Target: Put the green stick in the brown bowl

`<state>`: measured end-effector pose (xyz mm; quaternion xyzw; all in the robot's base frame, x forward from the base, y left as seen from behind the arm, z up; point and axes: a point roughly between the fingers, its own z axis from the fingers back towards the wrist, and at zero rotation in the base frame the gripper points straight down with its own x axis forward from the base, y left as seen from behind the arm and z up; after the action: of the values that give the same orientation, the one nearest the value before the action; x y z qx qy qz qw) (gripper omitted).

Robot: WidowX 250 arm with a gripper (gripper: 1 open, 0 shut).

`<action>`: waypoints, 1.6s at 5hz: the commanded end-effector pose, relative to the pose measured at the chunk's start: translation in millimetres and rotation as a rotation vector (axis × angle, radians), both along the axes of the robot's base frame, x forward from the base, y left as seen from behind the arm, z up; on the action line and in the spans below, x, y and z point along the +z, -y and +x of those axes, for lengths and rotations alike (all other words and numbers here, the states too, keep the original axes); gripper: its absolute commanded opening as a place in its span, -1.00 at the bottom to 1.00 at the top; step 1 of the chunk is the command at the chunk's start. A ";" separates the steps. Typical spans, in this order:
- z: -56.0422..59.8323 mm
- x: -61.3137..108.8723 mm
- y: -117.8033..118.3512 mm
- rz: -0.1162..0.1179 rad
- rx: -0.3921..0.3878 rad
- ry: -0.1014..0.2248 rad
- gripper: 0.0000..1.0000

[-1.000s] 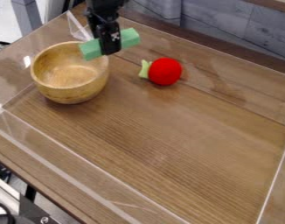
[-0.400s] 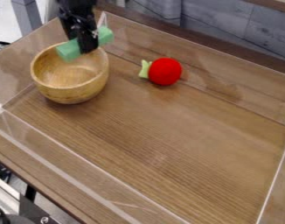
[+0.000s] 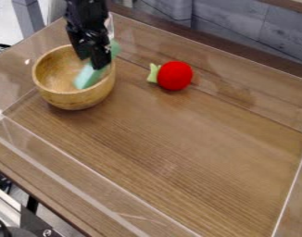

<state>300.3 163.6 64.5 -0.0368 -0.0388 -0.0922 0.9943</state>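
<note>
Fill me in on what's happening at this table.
A single robot arm is putting the green stick into the brown bowl. The stick leans tilted against the bowl's right wall, its lower end inside. The pincer hangs pointing down right above it; whether it has let go is hard to tell. A red round toy sits apart to the right.
</note>
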 end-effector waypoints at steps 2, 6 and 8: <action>15.8 19.3 -10.4 0.003 0.057 0.068 1.00; 27.9 47.3 -0.2 -0.037 0.098 0.104 1.00; 27.5 49.5 13.4 -0.048 0.096 0.099 1.00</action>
<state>324.1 148.8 89.4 -0.0737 -0.0598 -0.0407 0.9947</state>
